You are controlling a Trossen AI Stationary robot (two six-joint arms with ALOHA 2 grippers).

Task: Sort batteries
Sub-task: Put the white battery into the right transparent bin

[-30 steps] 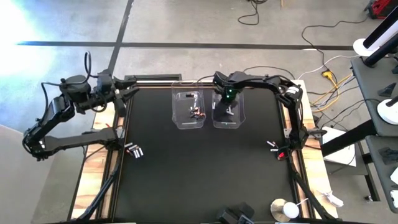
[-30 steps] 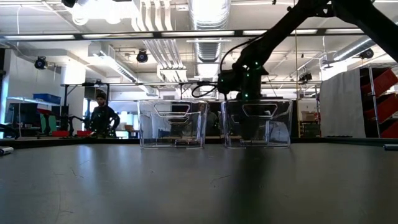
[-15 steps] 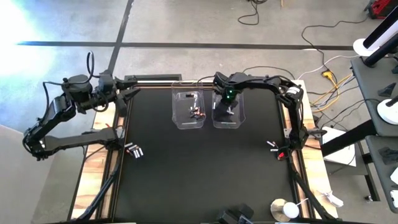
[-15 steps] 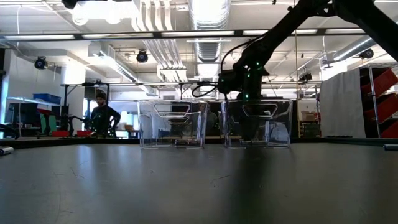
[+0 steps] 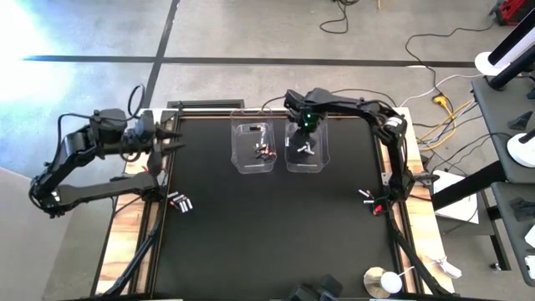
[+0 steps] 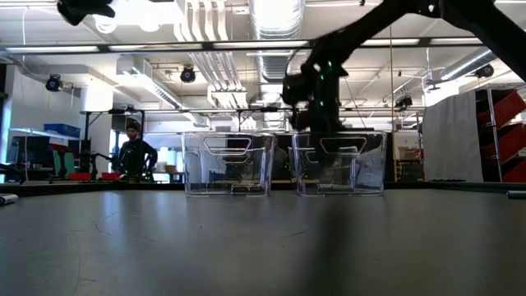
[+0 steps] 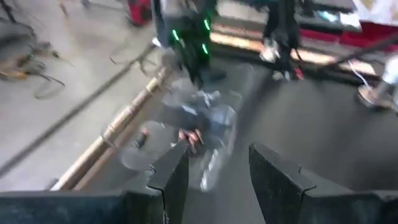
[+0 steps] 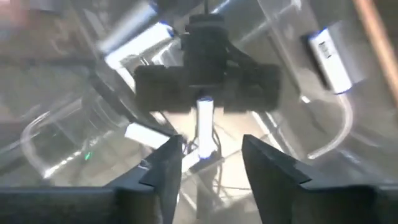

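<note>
Black tabletop: my right gripper (image 5: 299, 125) is rising inside the right tub (image 5: 319, 159), fingers open, white batteries (image 5: 305, 147) dropped.

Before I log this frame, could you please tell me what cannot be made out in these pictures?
- Batteries in the right tub: high view, too small to count; right wrist view is blurred.
- Batteries in the left tub: high view shows only dark specks; left wrist view is smeared.
- Loose batteries at the mat's left edge: too small to tell brand.
- Right end effector: low view, a dark silhouette reaching into the right tub.
- Left end effector: cut off by the low view's top edge.
</note>
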